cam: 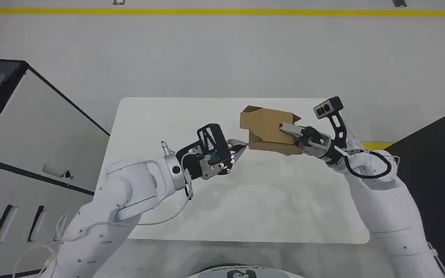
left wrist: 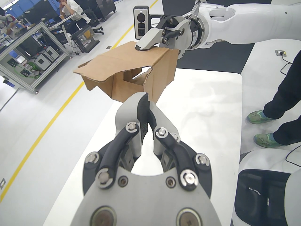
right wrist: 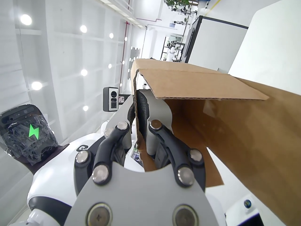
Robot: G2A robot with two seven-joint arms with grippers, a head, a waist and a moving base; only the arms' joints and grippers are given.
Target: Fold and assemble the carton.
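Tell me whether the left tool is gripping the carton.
No: the left tool is shut empty, with the carton beyond it.

Green lightning-bolt sign (right wrist: 33, 131) on a black display (right wrist: 16, 121); other print apparently illegible.

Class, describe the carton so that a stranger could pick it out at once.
Start at the white table. Over its far side, the right gripper clamps one wall of the carton. It is the only brown cardboard thing there, its flaps still unfolded.
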